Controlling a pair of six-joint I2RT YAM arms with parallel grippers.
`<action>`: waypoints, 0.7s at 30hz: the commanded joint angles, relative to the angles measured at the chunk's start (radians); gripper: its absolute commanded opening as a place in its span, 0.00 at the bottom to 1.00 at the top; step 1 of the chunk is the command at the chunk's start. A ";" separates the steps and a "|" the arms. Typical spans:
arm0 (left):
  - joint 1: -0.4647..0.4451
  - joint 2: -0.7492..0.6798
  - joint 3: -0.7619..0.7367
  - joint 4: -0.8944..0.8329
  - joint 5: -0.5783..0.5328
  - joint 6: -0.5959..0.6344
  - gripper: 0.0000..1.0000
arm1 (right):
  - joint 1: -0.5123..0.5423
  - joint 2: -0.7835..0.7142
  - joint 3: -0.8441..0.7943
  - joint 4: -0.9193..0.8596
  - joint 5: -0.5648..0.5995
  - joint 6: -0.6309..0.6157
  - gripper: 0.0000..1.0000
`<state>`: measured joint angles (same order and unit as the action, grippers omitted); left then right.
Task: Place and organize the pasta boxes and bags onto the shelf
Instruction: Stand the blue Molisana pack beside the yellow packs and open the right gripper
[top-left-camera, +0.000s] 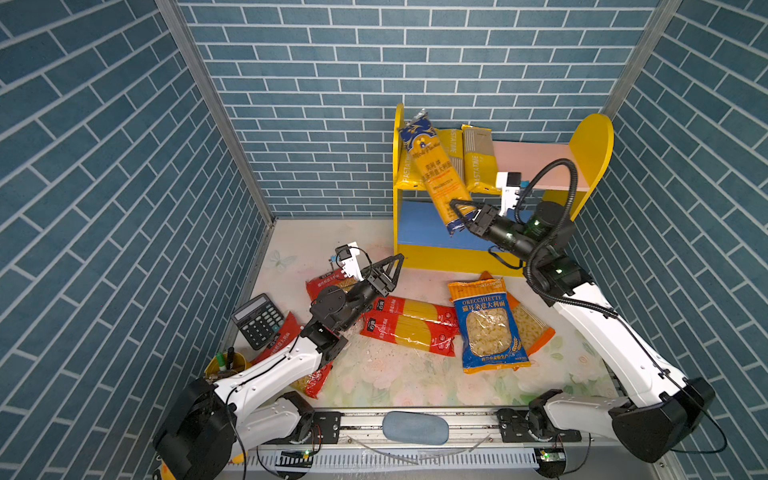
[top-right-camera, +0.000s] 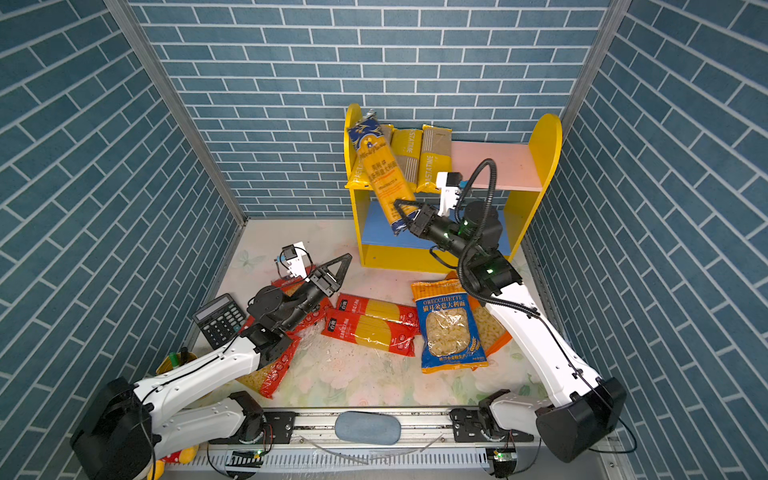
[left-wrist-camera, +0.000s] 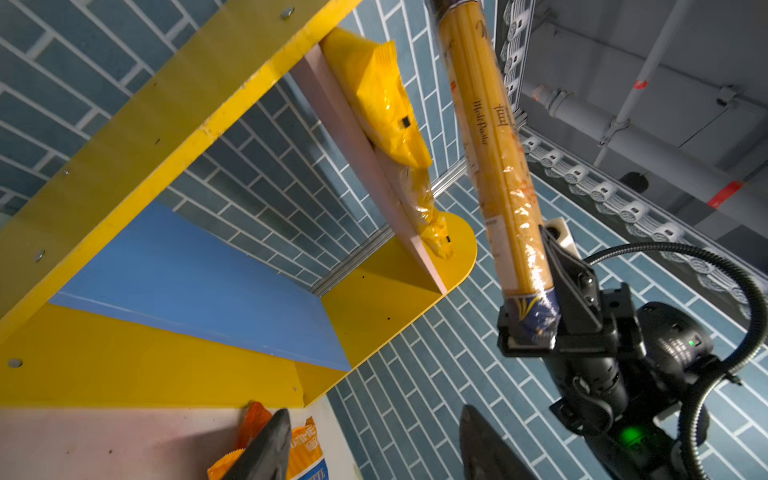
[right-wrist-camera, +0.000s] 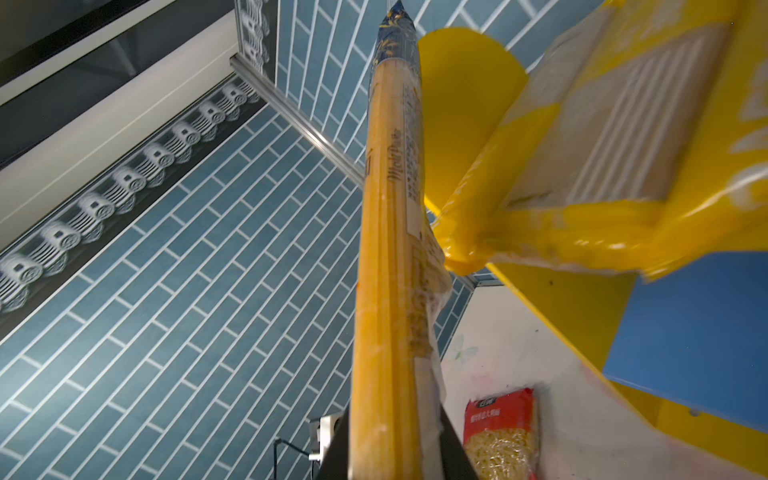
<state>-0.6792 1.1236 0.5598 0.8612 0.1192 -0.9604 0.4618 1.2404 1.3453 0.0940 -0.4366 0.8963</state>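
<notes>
the right half of the shelf's (top-left-camera: 592, 141) pink board (top-left-camera: 536, 162) lies bare and open to reach. its left half is filled by pastatime packs (top-left-camera: 477, 162), and the blue-ended yellow bag (top-left-camera: 434, 166) slants across their front, clamped low in the right hand (top-left-camera: 459, 218). the blue board (top-left-camera: 415, 226) is bare, but that bag and the right arm cross much of its mouth; only its left end is clear. the left hand (top-left-camera: 392, 272), jaws apart, hangs over a bare strip of bench (top-left-camera: 432, 282) before the shelf. red bags (top-left-camera: 415, 328), the orecchiette bag (top-left-camera: 488, 332) and a calculator (top-left-camera: 257, 320) crowd mid-bench; the near edge is free.
</notes>
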 joint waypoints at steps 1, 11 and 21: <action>-0.022 0.019 -0.017 0.024 -0.012 0.023 0.64 | -0.057 -0.077 0.126 0.107 0.004 -0.062 0.00; -0.038 0.048 -0.033 0.024 -0.009 0.025 0.63 | -0.251 -0.078 0.213 -0.077 0.125 0.019 0.00; -0.048 0.051 -0.069 0.030 -0.023 0.021 0.63 | -0.413 0.086 0.336 -0.144 0.045 0.257 0.00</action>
<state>-0.7200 1.1717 0.5056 0.8730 0.1059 -0.9527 0.0448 1.3064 1.5696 -0.1825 -0.3309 1.0946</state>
